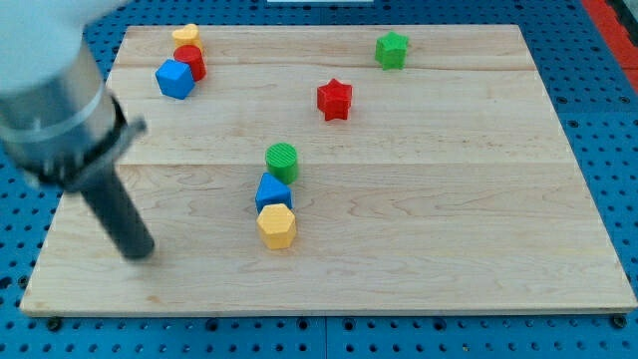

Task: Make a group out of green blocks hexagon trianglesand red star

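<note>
A red star (335, 99) lies on the wooden board (449, 199) at upper centre. A green star (392, 49) sits near the view's top, right of centre. A green cylinder (282, 159) stands at the board's middle, touching a blue triangle (272, 191) below it. A yellow hexagon (277, 226) touches the triangle from below. My tip (139, 251) rests on the board at lower left, well to the left of the yellow hexagon and apart from every block.
At the view's top left a yellow heart (185, 35), a red cylinder (190, 60) and a blue cube (174, 79) sit clustered together. The board lies on a blue perforated table (608, 120). The arm's blurred grey body (50, 100) covers the left edge.
</note>
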